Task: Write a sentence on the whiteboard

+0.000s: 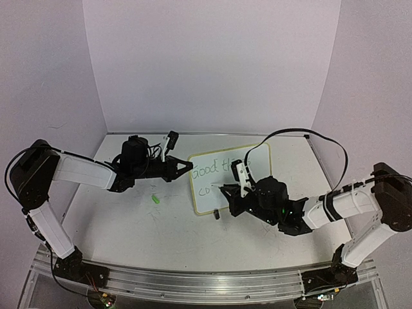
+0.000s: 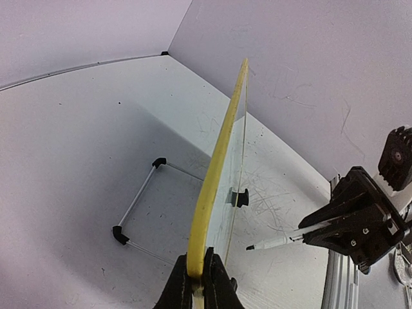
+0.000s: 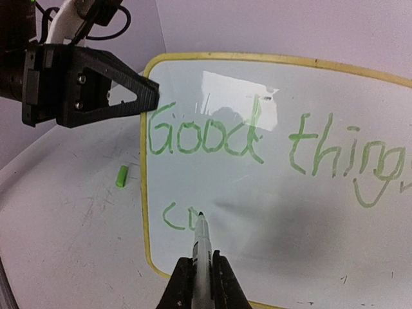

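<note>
- Right claw (image 3: 201,269) is clamped on the marker (image 3: 202,233); left claw (image 2: 201,267) pinches the whiteboard (image 2: 217,158) rim.
- Sentence (image 3: 257,138): "Good things" is written and "co" begun; the rest of "coming." seems left to write.

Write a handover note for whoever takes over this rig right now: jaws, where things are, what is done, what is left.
Left jaws: shut on the whiteboard's yellow rim, steadying it.
Right jaws: shut on the marker, tip at the board's second line.
Green cap: on the table beside the board.
Done: the sentence so far reads "Good things" and a started "co".
Left: finish the second line.
</note>
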Motion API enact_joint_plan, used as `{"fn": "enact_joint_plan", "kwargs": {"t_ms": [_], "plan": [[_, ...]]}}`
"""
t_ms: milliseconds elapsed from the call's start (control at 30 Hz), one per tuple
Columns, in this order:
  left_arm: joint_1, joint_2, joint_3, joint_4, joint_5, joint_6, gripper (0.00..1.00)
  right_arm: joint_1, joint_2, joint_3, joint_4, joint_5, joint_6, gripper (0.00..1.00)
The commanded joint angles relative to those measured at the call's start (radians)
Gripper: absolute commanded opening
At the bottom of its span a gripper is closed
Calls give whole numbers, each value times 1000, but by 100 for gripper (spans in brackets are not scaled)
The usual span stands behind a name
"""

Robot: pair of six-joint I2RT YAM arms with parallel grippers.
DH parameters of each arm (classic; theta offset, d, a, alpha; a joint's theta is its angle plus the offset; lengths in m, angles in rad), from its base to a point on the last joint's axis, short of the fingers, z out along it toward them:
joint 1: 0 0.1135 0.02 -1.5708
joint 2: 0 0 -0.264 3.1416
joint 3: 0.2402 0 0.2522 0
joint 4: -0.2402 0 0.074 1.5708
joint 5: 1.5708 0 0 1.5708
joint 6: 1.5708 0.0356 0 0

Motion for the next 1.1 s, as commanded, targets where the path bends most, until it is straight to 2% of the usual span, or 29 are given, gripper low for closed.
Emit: {"fn": "enact_joint_plan", "kwargs": {"t_ms": [0, 1067], "plan": [[4, -18, 24, -16, -54, 59, 0, -8, 7, 28, 45, 10, -37, 0], [4, -17, 32, -20, -51, 63, 0, -8, 85, 80, 14, 32, -20, 0]]}}
